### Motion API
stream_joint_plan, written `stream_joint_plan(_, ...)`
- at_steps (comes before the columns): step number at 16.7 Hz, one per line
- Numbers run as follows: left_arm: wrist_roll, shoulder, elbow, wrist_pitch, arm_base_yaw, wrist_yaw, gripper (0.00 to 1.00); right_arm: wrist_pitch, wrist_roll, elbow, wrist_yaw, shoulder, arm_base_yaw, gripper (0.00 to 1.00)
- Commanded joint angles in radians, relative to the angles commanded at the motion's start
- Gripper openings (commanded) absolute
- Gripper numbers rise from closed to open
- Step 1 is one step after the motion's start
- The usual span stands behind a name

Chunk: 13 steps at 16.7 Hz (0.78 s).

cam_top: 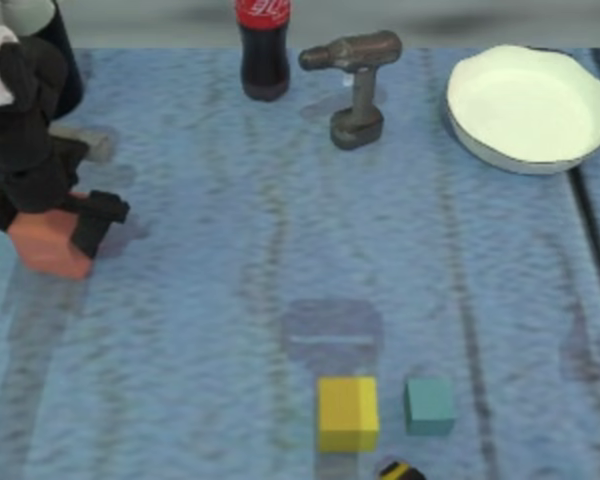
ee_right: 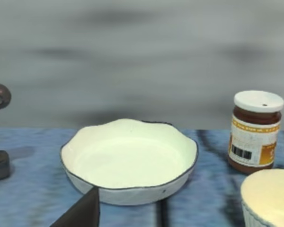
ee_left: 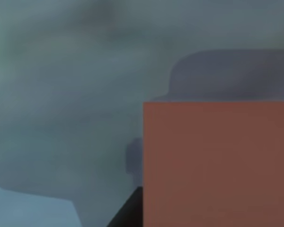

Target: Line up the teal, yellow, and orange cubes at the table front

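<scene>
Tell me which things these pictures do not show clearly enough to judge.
- Orange cube, top view: the left gripper covers part of it; its grip cannot be confirmed.
- Orange cube, left wrist view: cut by the frame edge.
- Right gripper: outside the top view.
- Dark-and-yellow object, top view: cut by the bottom edge, unidentifiable.
- Cream dish, right wrist view: mostly cut off.

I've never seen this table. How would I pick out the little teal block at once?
Look at the front edge of the table, a little right of the middle, where two cubes sit side by side without touching. The teal cube is the right one, smaller than the yellow cube beside it.
</scene>
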State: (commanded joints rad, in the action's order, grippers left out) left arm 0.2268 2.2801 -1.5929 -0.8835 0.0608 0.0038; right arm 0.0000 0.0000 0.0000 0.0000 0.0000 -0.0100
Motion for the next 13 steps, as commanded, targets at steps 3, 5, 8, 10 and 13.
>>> stream_joint_plan(3,0.0,0.0,0.0,0.0,0.0,0.0,0.25,0.0,0.0,0.0,0.0,0.0,0.0,1.0)
stream_joint_plan(5,0.0,0.0,0.0,0.0,0.0,0.0,0.1,0.0,0.0,0.0,0.0,0.0,0.0,1.0)
stream_joint_plan(8,0.0,0.0,0.0,0.0,0.0,0.0,0.0,0.0,0.0,0.0,0.0,0.0,0.0,1.0)
stream_joint_plan(10,0.0,0.0,0.0,0.0,0.0,0.0,0.0,0.0,0.0,0.0,0.0,0.0,0.0,1.0)
stream_joint_plan(13,0.0,0.0,0.0,0.0,0.0,0.0,0.0,0.0,0.0,0.0,0.0,0.0,0.0,1.0)
